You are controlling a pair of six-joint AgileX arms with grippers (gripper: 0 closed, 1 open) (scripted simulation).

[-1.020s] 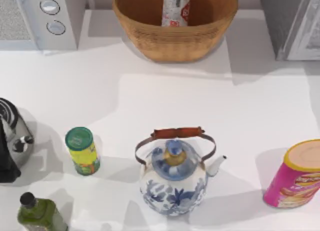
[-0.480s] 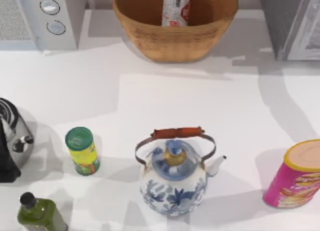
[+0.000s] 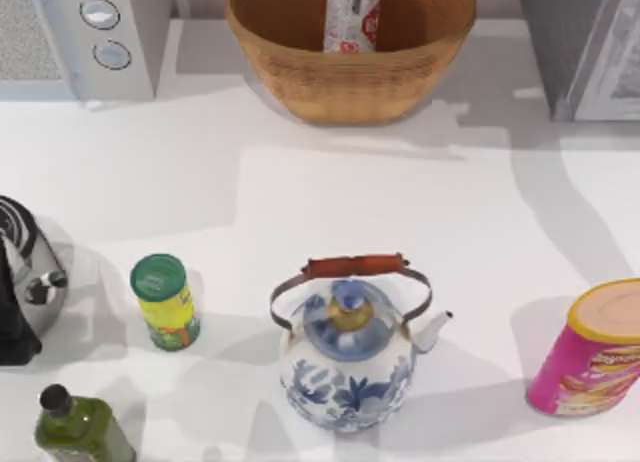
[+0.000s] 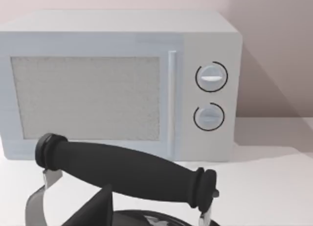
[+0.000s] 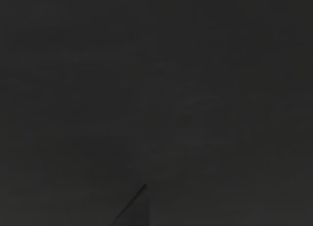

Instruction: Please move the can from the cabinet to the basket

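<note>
Nearest you the blue-and-white teapot (image 3: 347, 357) and the green-lidded can (image 3: 164, 300) stand as clutter, while farther back the can (image 3: 352, 15) already stands upright inside the basket (image 3: 350, 77), left of the cabinet (image 3: 585, 42), so you cannot tell either claw's opening or its distance from it.

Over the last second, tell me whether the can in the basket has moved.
No. The can stands in the same spot inside the basket, at the same place against its back rim in the top view.
</note>
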